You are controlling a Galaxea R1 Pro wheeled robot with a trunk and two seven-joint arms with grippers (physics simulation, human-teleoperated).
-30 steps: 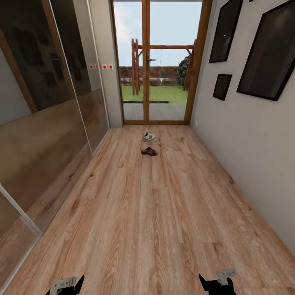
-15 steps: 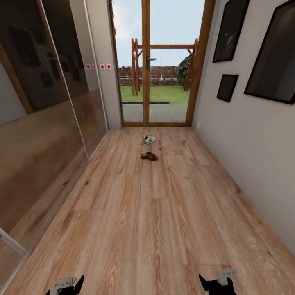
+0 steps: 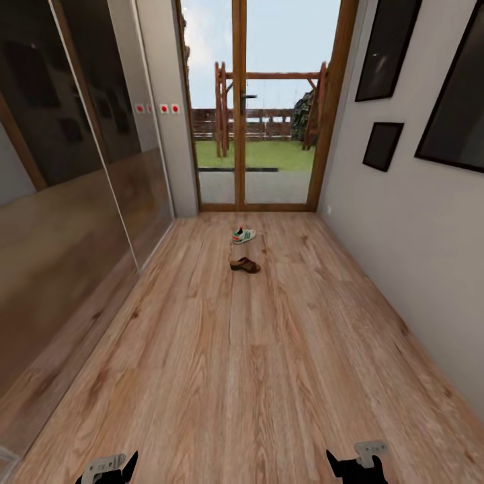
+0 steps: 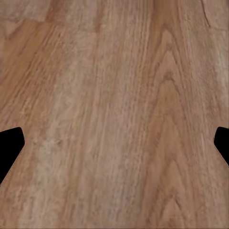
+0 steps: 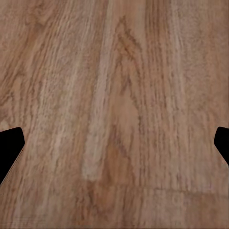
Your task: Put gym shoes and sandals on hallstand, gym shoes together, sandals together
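At the frame's lower edge, left hand [image 3: 107, 467] at 7 o'clock and right hand [image 3: 356, 464] at 5 o'clock, both low, pointing down at bare floor [image 3: 269, 376]. Fingers of each spread wide, holding nothing. Far ahead at 12 o'clock: sandal [image 3: 244, 265] on the floor, sneaker [image 3: 243, 235] just beyond, near the glass door [image 3: 259, 114].
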